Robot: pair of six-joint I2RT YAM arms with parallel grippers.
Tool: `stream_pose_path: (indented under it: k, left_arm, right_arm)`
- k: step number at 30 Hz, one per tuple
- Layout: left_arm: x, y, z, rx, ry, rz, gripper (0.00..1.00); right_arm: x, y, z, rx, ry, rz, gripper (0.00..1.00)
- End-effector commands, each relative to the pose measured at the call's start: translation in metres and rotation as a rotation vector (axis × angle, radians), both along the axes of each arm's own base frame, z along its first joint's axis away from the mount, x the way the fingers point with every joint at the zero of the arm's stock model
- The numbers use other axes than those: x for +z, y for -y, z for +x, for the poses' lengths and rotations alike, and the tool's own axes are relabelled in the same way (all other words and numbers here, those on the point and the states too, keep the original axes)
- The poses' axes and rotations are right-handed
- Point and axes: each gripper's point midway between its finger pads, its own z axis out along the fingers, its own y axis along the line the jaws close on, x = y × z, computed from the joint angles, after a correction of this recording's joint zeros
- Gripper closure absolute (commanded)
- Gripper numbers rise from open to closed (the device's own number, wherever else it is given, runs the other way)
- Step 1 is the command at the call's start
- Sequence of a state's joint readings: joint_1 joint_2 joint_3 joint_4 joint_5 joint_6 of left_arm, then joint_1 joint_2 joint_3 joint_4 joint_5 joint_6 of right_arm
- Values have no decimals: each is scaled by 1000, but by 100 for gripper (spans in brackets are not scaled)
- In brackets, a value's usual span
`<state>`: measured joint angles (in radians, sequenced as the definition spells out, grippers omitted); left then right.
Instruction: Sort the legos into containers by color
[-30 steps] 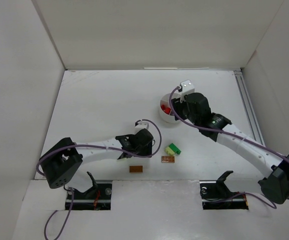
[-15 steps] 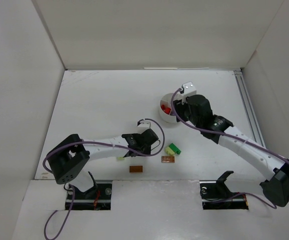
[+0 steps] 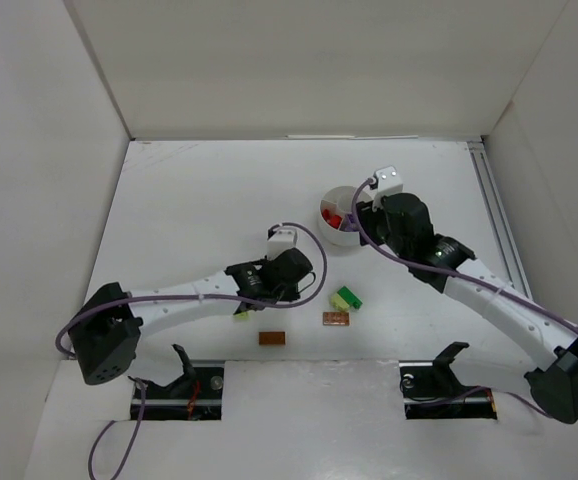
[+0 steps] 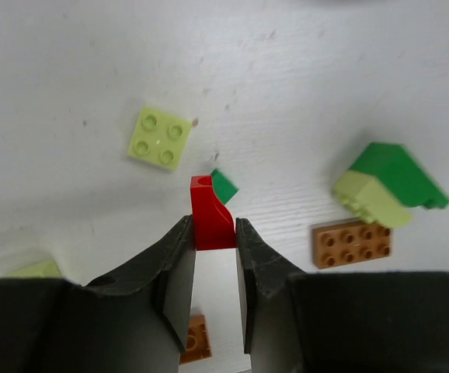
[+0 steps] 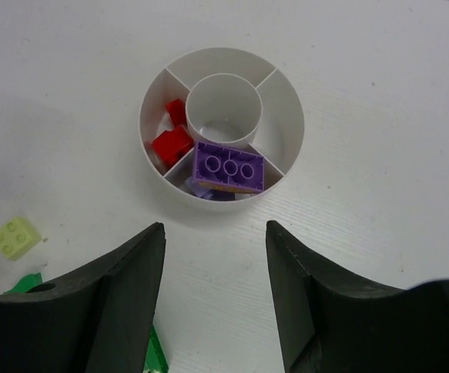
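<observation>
White tabletop inside white walls: the left gripper (image 4: pixel 213 233) is clamped on a red lego (image 4: pixel 211 214) among loose legos (image 4: pixel 160 138), pinching its flat side faces. It is judged light, rigid and slick, so flat opposing sides suit best. The right gripper (image 5: pixel 215 233) stands open and empty before the dish (image 5: pixel 287 116).

White table (image 3: pixel 199 200), plain white walls (image 3: pixel 299 60)
</observation>
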<state>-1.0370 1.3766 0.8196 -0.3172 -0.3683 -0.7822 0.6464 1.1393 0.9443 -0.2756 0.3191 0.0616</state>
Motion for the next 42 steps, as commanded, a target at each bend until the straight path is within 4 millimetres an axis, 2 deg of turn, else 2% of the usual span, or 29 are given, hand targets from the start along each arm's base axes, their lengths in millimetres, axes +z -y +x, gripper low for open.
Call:
stream_pose_path:
  k: [1, 2, 3, 4, 6, 7, 8, 11, 13, 14, 15, 18, 20, 21, 22, 24, 26, 27, 29, 30, 34, 36, 37, 38, 39, 40, 42]
  left_arm:
    - [63, 13, 24, 14, 157, -79, 86]
    - [71, 12, 30, -4, 192, -57, 84]
    - [85, 19, 39, -14, 232, -85, 84]
    - [103, 27, 49, -24, 273, -108, 82]
    - [121, 37, 69, -65, 312, -140, 82]
    - [145, 48, 84, -98, 381, -167, 82]
    - [144, 55, 95, -114, 390, -157, 82]
    - [162, 75, 134, -177, 427, -178, 82]
    - [164, 83, 152, -206, 420, -188, 82]
    - [175, 92, 158, -221, 433, -201, 82]
    - [160, 97, 169, -235, 414, -171, 82]
    - [145, 107, 186, -242, 382, -135, 82]
    - [138, 106, 196, -236, 365, -129, 84]
    - [137, 110, 198, -243, 358, -131, 84]
    - [124, 110, 201, -245, 334, -121, 84]
    - [127, 115, 202, -261, 336, -140, 84]
    - [112, 116, 207, -260, 313, -129, 84]
    - [113, 118, 210, -260, 316, -131, 84]
    - [104, 121, 210, -268, 296, -124, 79]
    - [109, 122, 212, -268, 304, -130, 77]
    - [98, 119, 214, -267, 276, -116, 66]
    - [102, 121, 215, -260, 281, -128, 58]
    - [107, 119, 213, -260, 283, -129, 57]
    - [101, 118, 211, -261, 272, -122, 55]
    - [108, 114, 208, -260, 279, -127, 53]
    - [113, 114, 207, -260, 288, -133, 49]
    - [113, 107, 202, -245, 282, -130, 45]
  right_arm:
    - [17, 13, 2, -55, 48, 56, 40]
    - [21, 13, 1, -55, 58, 63, 40]
    - [17, 17, 1, -65, 51, 57, 40]
    - [21, 25, 3, -98, 63, 71, 40]
    - [23, 34, 4, -132, 66, 78, 40]
    - [26, 44, 4, -172, 70, 89, 40]
    - [26, 48, 3, -187, 66, 95, 39]
    - [31, 72, 2, -273, 71, 109, 37]
    - [37, 86, -1, -321, 88, 119, 35]
    - [40, 93, 0, -342, 98, 124, 35]
    - [41, 100, -4, -359, 103, 122, 33]
    - [48, 117, -9, -411, 131, 140, 29]
    - [49, 125, -11, -432, 140, 144, 23]
    - [52, 127, -12, -440, 150, 147, 21]
    - [51, 131, -15, -451, 155, 149, 15]
    - [50, 135, -16, -460, 157, 149, 10]
    - [52, 134, -15, -463, 164, 163, 7]
    - [52, 137, -15, -472, 165, 162, 5]
    - [52, 137, -15, -472, 165, 162, 3]
    - [52, 137, -15, -472, 165, 162, 0]
    - [50, 136, -13, -472, 157, 157, 0]
    - [50, 136, -13, -472, 157, 157, 0]
    - [50, 136, -13, -472, 157, 157, 0]
    - [50, 136, -13, -472, 157, 157, 0]
    - [50, 137, -13, -469, 158, 147, 0]
    - [51, 132, -12, -448, 160, 159, 0]
    - [51, 127, -11, -403, 167, 146, 0]
